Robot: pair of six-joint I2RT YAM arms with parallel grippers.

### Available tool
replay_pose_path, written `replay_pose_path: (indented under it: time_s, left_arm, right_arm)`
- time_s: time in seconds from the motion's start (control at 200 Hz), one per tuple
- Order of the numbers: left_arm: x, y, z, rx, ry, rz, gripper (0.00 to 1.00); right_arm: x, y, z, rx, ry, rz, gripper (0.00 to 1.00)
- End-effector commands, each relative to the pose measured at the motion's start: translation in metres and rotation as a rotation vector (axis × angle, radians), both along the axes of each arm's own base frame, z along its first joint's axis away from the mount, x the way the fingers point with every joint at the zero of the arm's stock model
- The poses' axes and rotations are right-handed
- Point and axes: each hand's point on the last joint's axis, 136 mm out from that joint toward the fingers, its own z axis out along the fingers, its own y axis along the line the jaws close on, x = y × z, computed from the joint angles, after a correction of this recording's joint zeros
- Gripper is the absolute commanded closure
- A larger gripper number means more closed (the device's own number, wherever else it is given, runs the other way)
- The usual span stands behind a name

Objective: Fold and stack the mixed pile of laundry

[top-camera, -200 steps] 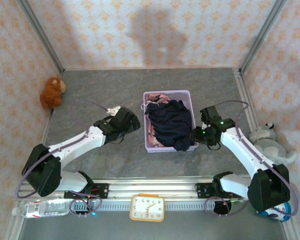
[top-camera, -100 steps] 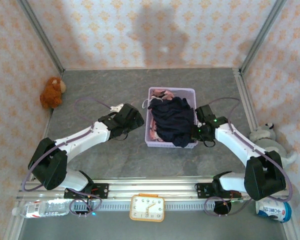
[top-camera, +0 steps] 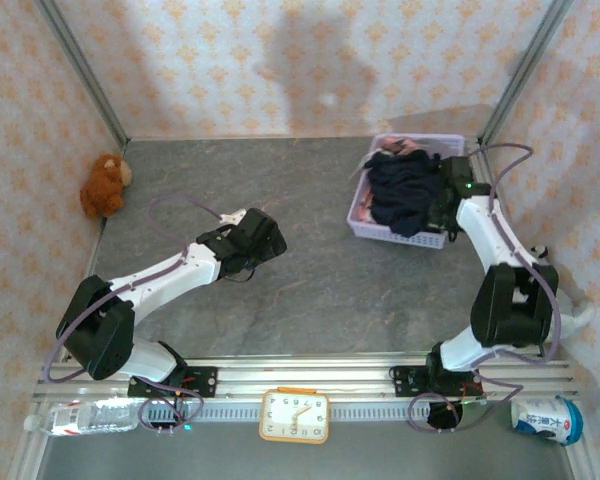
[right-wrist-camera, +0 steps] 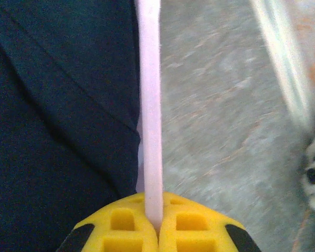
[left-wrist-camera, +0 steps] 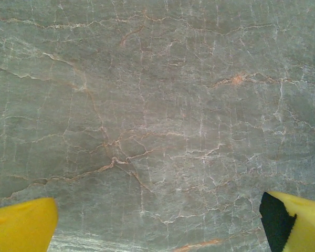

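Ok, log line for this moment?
right gripper: shut on basket rim | left gripper: open over table | navy garment: in basket

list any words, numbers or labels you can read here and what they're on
No text is legible.
Orange clock: dial markings too small to read.
Plastic bottle: label blurred.
Blue-and-white container: print too small to read.

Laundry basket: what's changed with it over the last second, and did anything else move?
The right gripper, shut on the rim of the lavender basket, dragged it from the middle of the table to the far right corner, navy garment and pink garment still inside. The left gripper, open, barely moved. The brown plush toy and clock stayed put.
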Motion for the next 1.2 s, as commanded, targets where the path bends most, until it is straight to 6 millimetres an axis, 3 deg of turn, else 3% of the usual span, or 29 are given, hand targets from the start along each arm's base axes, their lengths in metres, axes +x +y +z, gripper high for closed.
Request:
replay_pose_path:
  time_s: [0.0,0.105,0.17,0.23,0.305,0.405,0.52,0.706,0.801,0.946,0.971,1.011,1.091,1.191]
  left_arm:
    - [0.002,-0.003,0.007,0.016,0.005,-0.009,0.0]
    - [0.004,-0.004,0.01,0.031,0.01,-0.028,0.0]
    - [0.004,-0.004,0.012,0.039,0.012,-0.036,0.0]
    - [0.003,-0.003,0.014,0.041,0.011,-0.038,0.0]
    - [0.002,-0.002,0.014,0.037,0.009,-0.037,0.0]
    - [0.001,-0.001,0.014,0.039,0.008,-0.036,0.0]
    - [0.001,-0.002,0.015,0.04,0.007,-0.04,0.0]
    - [0.006,-0.002,0.014,0.073,0.016,-0.064,0.0]
    - [0.012,-0.003,0.014,0.09,0.026,-0.083,0.0]
    - [0.02,-0.007,0.012,0.083,0.042,-0.1,0.0]
    - [0.022,-0.008,0.012,0.082,0.045,-0.102,0.0]
    - [0.024,-0.009,0.011,0.079,0.049,-0.103,0.0]
    - [0.026,-0.011,0.009,0.074,0.058,-0.103,0.0]
    - [0.028,-0.012,0.01,0.061,0.058,-0.097,0.0]
  right_arm:
    - [0.026,-0.041,0.01,-0.077,-0.033,-0.101,1.0]
    - [0.045,-0.056,-0.003,-0.024,0.006,-0.148,1.0]
    - [0.053,-0.056,-0.007,0.023,0.034,-0.162,0.8]
    - [0.058,-0.053,-0.001,0.05,0.023,-0.166,0.55]
    - [0.061,-0.053,0.017,0.059,-0.034,-0.189,0.42]
    - [0.067,-0.042,0.04,0.122,-0.118,-0.181,0.38]
    - [0.084,-0.014,0.047,0.217,-0.171,-0.13,0.35]
    - [0.116,0.016,0.02,0.264,-0.117,-0.107,0.29]
    - [0.128,0.018,0.0,0.264,-0.09,-0.145,0.27]
    - [0.137,0.01,-0.022,0.237,-0.034,-0.2,0.35]
    - [0.138,0.009,-0.023,0.231,-0.03,-0.203,0.41]
    - [0.139,0.007,-0.022,0.219,-0.026,-0.208,0.58]
    - [0.14,0.003,-0.008,0.192,-0.057,-0.211,1.0]
    - [0.143,0.002,0.031,0.194,-0.155,-0.193,1.0]
